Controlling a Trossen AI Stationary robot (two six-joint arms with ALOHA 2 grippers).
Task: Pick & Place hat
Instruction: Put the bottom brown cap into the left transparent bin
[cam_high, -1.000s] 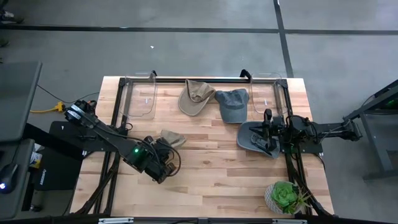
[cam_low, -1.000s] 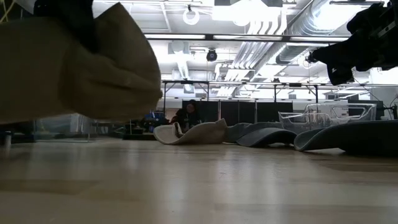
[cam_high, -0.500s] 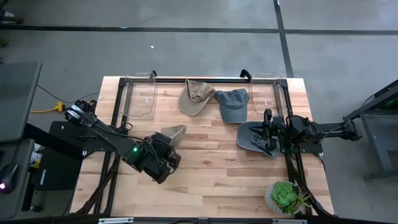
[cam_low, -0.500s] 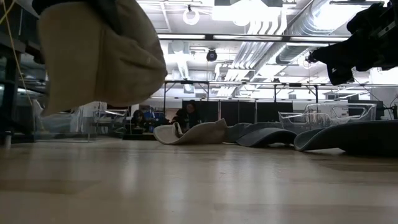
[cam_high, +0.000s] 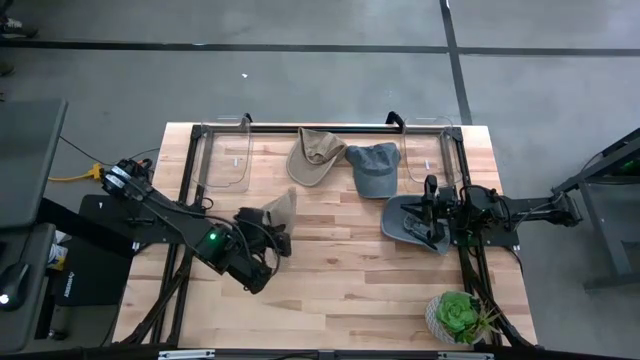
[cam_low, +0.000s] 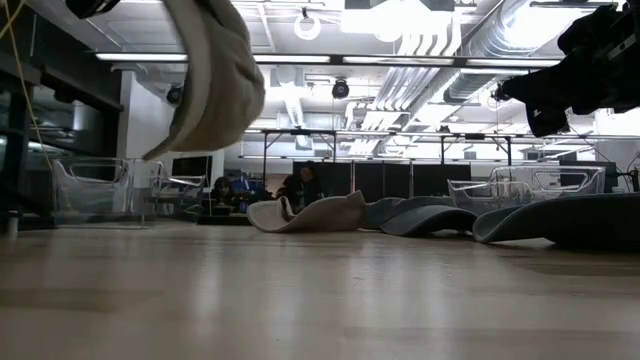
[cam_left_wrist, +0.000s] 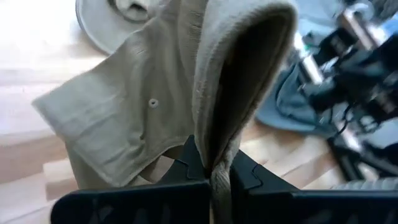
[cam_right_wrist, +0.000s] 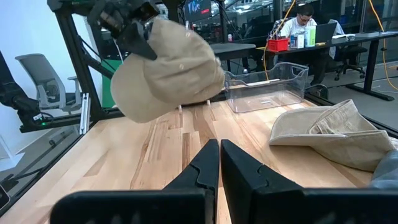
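Observation:
A tan cap (cam_high: 281, 208) is up in the air left of the table's middle, held by my left gripper (cam_high: 262, 228), which is shut on it. The cap also shows in the low view (cam_low: 212, 75) and in the right wrist view (cam_right_wrist: 166, 70). Another tan cap and a blue-grey cap (cam_high: 372, 166) lie flat near the far edge. A dark grey hat (cam_high: 405, 222) lies at the right. My right gripper (cam_high: 432, 212) hovers over it, shut (cam_right_wrist: 219, 158), touching nothing. My left gripper pinches the tan cap's rim edge (cam_left_wrist: 215, 163) between its two fingers; one layer or several, I cannot tell. The fingers come slanting from above and the table's near-left side. The cap is lifted clear of the table and hangs below the gripper, its crown (cam_left_wrist: 134, 106) bulging outward.
Two clear plastic bins stand at the far edge, one left (cam_high: 226, 156) and one right (cam_high: 432, 150). A potted plant (cam_high: 457, 315) sits at the near right corner. Bare wood lies in the table's near middle (cam_high: 350, 285). People sit in the room beyond (cam_right_wrist: 303, 25).
My left gripper has risen, moved a little toward the far edge and turned, staying shut on the tan cap. The cap has gone up with it and swung round: in the low view it showed its broad side a second ago and now hangs edge-on.

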